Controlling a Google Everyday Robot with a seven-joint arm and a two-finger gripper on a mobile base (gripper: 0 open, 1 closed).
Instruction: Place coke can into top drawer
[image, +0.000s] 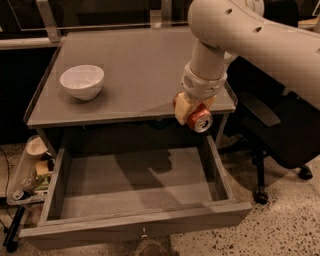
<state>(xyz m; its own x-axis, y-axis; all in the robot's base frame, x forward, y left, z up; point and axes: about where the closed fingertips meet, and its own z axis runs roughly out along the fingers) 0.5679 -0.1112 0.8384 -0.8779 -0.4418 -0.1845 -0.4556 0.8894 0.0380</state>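
Note:
My gripper (191, 112) is shut on the coke can (198, 119), a red can held tilted with its silver end facing the camera. It hangs in the air just past the front edge of the tabletop, above the back right part of the top drawer (140, 180). The drawer is pulled fully open, a wide shallow grey box with nothing in it, and its small metal knob (144, 232) shows at the centre of the front panel. My arm (235, 35) comes down from the upper right.
A white bowl (82, 81) stands on the grey tabletop (140, 65) at the left. A black office chair (280, 130) is to the right of the cabinet. Some clutter, with a pale bottle (27, 165), sits low at the left.

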